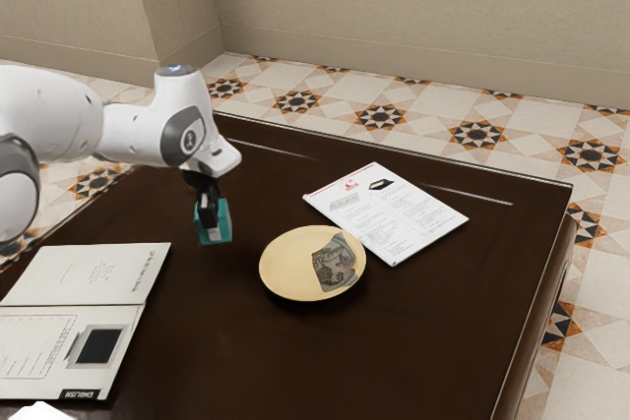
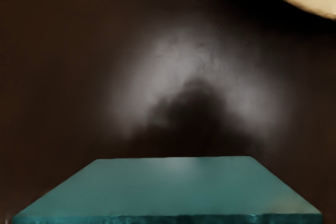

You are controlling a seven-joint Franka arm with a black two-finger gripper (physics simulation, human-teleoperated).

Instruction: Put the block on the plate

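Block (image 1: pixel 225 223) in the claw (image 1: pixel 211 233), which reads as closed on it, near finger flat against one side; the far one is hidden. Cannot tell whether the block's foot is clear of the tabletop (image 1: pixel 226 341). Plate (image 1: pixel 282 265) near, apart from the block, at about 4 o'clock from it in the exterior view.

Step in hand, as I judge it: lift and carry across. Go straight up first, enough for the block's foot to pass over the raised rim; it hangs low beside the fingertips, so a shallow path would clip the plate and shove it. Then travel towards 4 o'clock, block upright. Patterned patch (image 1: pixel 335 261) around the plate's 3 o'clock, printed or loose, unclear; aim for the plain part between 9 o'clock and centre. Lower slowly, release only once the base sits flat, withdraw straight up.
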